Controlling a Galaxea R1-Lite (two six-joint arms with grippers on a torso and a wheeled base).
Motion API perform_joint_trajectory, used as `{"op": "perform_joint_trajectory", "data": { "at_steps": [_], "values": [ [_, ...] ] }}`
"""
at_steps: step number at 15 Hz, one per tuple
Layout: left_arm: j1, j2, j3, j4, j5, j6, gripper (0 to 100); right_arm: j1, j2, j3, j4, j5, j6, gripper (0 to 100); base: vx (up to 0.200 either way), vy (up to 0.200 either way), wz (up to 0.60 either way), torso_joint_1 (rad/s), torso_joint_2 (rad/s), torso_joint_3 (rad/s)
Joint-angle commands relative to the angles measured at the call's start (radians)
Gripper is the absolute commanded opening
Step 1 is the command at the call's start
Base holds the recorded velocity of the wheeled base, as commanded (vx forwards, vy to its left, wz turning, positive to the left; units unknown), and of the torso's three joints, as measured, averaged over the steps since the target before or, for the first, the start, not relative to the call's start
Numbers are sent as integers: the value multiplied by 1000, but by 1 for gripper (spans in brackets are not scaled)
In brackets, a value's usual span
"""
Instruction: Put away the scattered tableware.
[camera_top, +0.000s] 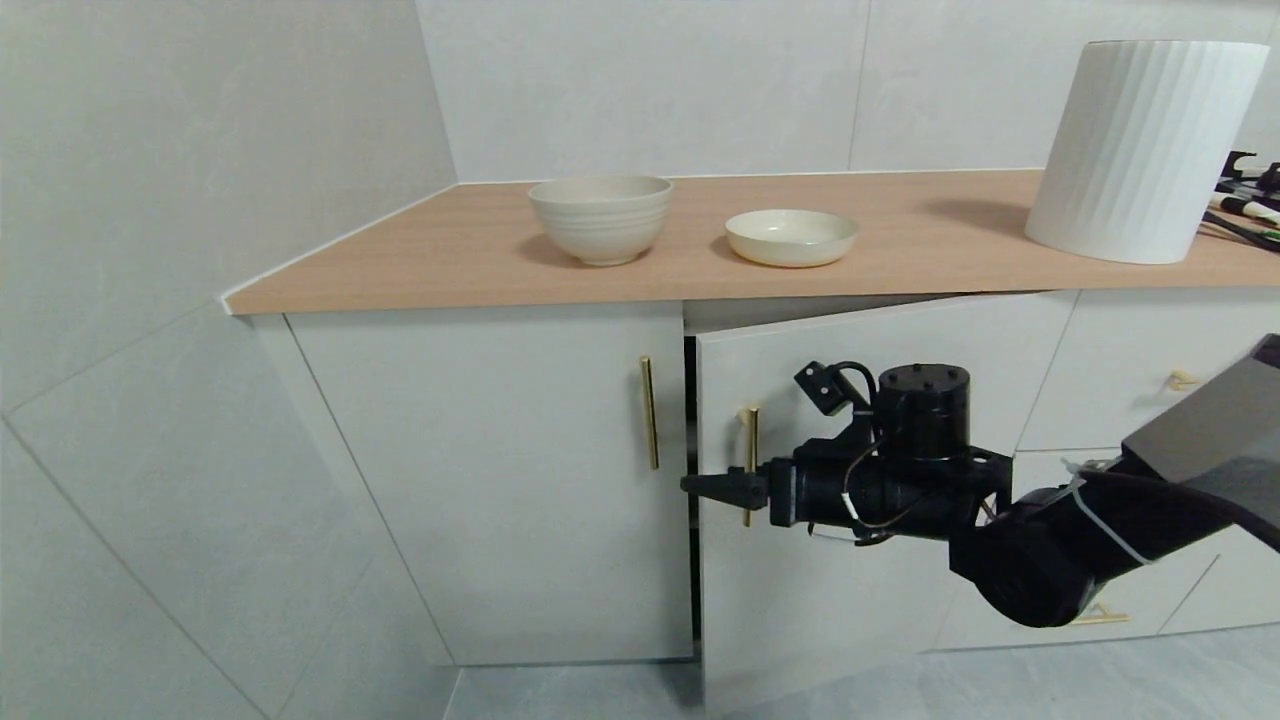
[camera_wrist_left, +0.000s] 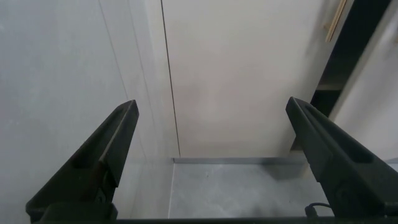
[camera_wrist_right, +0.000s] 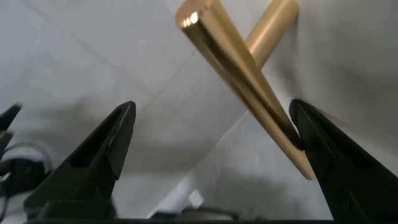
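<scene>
R gripper (camera_top: 712, 486): fingers (camera_wrist_right: 106, 155) spread wide, not clamped. Gold handle (camera_wrist_right: 249, 81) of the R cabinet door (camera_top: 800, 600) runs between them, close against one finger. Door stands ajar, dark gap along its L edge. L gripper (camera_wrist_left: 211, 109): wide open, holding nothing, facing the shut L door (camera_top: 480, 480) low down near the floor. Tableware sits on the wood countertop (camera_top: 450, 260) above: deep bowl (camera_top: 600, 218) over the L door, shallow dish (camera_top: 791, 236) near it, apart. White ribbed container (camera_top: 1145, 150) at far R of the top.
</scene>
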Motion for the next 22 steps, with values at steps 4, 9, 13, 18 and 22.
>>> {"op": "perform_joint_trajectory", "data": {
  "at_steps": [4, 9, 13, 18, 22],
  "values": [
    [0, 0, 0, -1, 0, 0, 100, 24, -127, 123, -6, 53, 0, 100, 0, 0, 0, 0, 0, 0],
    [0, 0, 0, -1, 0, 0, 100, 24, -274, 306, -7, 119, -1, 100, 0, 0, 0, 0, 0, 0],
    [0, 0, 0, -1, 0, 0, 100, 33, -308, 372, -24, 136, -4, 100, 0, 0, 0, 0, 0, 0],
    [0, 0, 0, 1, 0, 6, 100, 37, -308, 403, -93, 134, -4, 100, 0, 0, 0, 0, 0, 0],
    [0, 0, 0, -1, 0, 0, 100, 38, -308, 409, -95, 134, -6, 100, 0, 0, 0, 0, 0, 0]
  ]
}}
